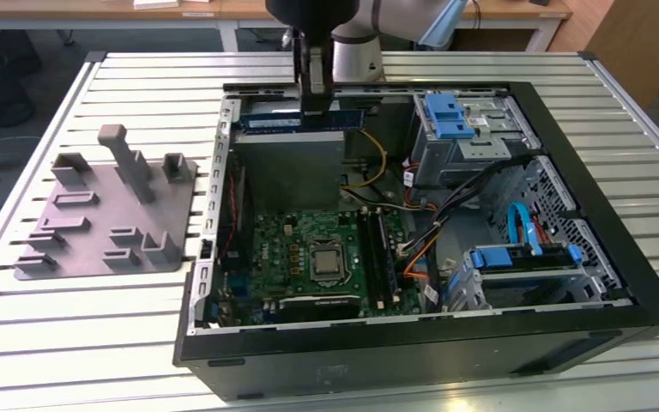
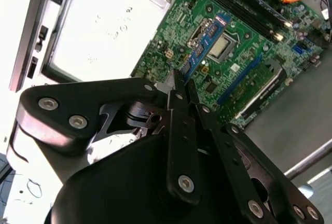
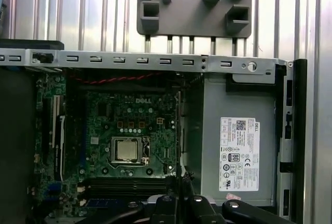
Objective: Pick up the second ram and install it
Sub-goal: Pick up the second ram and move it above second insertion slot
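Over PSU, gripper pinches 2nd ram; exterior view shows label, prob.

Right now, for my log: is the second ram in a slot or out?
Out: the gripper is shut on the second ram, holding it above the open case, clear of the motherboard slots.

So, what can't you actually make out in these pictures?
1. Exterior view: the gripper covers the middle of the ram.
2. Exterior view: the memory slots are too small to tell which are filled.
3. Exterior view: cables cover the motherboard edge at that view's right.
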`<state>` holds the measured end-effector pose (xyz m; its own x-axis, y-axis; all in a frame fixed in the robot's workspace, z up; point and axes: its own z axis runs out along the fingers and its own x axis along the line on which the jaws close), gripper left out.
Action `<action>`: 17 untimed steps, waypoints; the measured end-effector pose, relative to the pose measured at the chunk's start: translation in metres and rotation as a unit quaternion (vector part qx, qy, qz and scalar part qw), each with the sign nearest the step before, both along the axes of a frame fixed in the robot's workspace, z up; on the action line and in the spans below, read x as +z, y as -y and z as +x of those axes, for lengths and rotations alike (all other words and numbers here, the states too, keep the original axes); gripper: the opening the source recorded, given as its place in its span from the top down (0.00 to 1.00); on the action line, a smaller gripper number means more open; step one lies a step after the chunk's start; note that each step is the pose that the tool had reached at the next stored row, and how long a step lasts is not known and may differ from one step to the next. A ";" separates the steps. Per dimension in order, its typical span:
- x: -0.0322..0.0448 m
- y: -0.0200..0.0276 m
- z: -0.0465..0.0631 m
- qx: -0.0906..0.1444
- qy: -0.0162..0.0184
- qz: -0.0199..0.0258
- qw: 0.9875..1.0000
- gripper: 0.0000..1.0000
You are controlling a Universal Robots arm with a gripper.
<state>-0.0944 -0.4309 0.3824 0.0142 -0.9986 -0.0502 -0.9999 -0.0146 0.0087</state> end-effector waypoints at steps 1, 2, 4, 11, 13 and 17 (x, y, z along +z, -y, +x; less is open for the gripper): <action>-0.0011 0.0000 0.002 0.000 0.000 0.002 1.000 0.86; -0.0024 0.0001 0.003 0.000 0.000 0.004 1.000 0.86; -0.0049 0.0008 0.007 0.000 0.000 0.006 1.000 0.86; -0.0153 0.0072 0.012 -0.002 0.000 0.011 1.000 0.86; -0.0186 0.0094 0.013 -0.003 0.000 0.013 1.000 0.86; -0.0236 0.0132 0.021 -0.003 0.000 0.014 1.000 0.86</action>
<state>-0.0731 -0.4441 0.3588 0.0082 -0.9968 -0.0790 -0.9999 -0.0089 0.0084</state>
